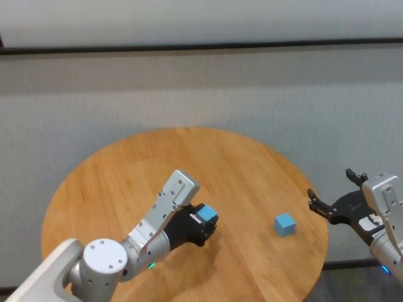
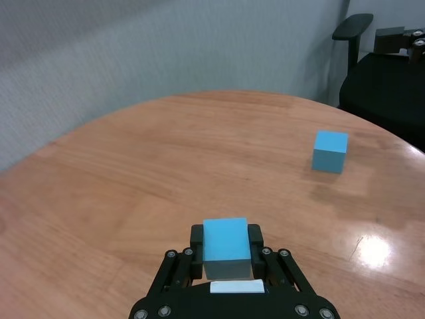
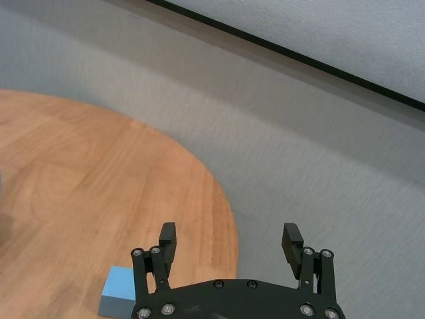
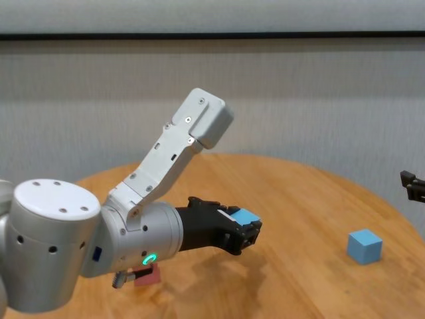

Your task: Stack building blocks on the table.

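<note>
The left gripper has a blue cube clamped between its fingers and carries it clear of the table, low centre of the head view; the likely step is to bring it over a base block and set it down; the pink cube lies low and left in the chest view, tucked under the left forearm, and the free blue cube sits on the wood at lower right of the head view, well apart from the held one.

To do it well: keep the held cube level; line its edges square with the base cube's before lowering; come straight down from above, not at a slant, so the base is not nudged; let go only once the faces touch, then lift straight up; the cubes are small beside the fingers, so a slight offset would tip the stack.

Left gripper: closed tight on the blue cube, its pads on two opposite sides, the cube's top face and front face showing clear between them.

Right gripper: jaws spread wide, holding and touching nothing; it hangs off the table's edge at right of the head view, near the free blue cube, whose corner shows at the bottom of the right wrist view.
</note>
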Available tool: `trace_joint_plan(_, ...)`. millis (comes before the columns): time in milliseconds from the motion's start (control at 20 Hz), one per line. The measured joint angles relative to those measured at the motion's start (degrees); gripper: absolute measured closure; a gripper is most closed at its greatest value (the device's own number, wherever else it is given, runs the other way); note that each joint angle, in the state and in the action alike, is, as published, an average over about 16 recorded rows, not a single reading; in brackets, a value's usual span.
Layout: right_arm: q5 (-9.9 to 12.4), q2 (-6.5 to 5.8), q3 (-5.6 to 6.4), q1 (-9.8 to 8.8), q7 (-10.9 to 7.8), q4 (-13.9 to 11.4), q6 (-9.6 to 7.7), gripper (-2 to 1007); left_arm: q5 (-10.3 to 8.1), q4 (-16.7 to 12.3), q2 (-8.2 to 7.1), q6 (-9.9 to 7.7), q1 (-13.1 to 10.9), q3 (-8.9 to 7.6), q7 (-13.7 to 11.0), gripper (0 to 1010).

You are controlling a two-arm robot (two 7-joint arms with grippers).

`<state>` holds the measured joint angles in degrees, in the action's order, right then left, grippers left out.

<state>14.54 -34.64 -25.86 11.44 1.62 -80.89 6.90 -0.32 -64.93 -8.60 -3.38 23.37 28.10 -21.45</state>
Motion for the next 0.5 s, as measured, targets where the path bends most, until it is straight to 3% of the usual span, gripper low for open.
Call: trace_joint_plan(500,0.0,0.00,0.00,0.00,0.00,0.0,0.00,0,0.35,3.5,1.00,2.14,1.3,-0.17,0.6,602)
